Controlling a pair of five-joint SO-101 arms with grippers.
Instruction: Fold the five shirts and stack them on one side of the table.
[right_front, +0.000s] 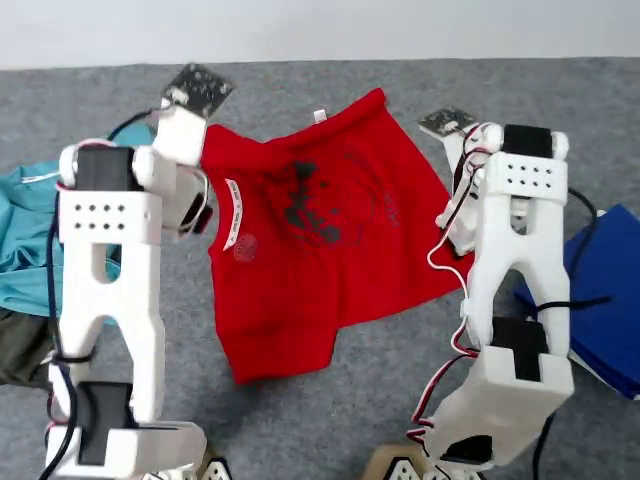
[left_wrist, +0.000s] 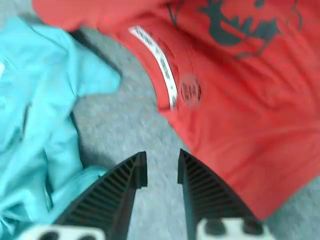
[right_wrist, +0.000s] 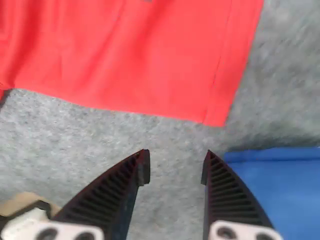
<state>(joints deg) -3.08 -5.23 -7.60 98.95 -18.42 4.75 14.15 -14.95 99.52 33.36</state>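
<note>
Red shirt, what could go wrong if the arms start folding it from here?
1. The red shirt lies skewed and rumpled, so a fold made now may set in creases.
2. The open left gripper hangs close to the teal shirt and could snag it as well.
3. The open right gripper sits beside the blue shirt and might drag its edge.

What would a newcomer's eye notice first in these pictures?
The red shirt lies spread out in the middle of the grey table, between the left arm and the right arm. A teal shirt lies bunched by the left arm, a blue shirt by the right.
</note>
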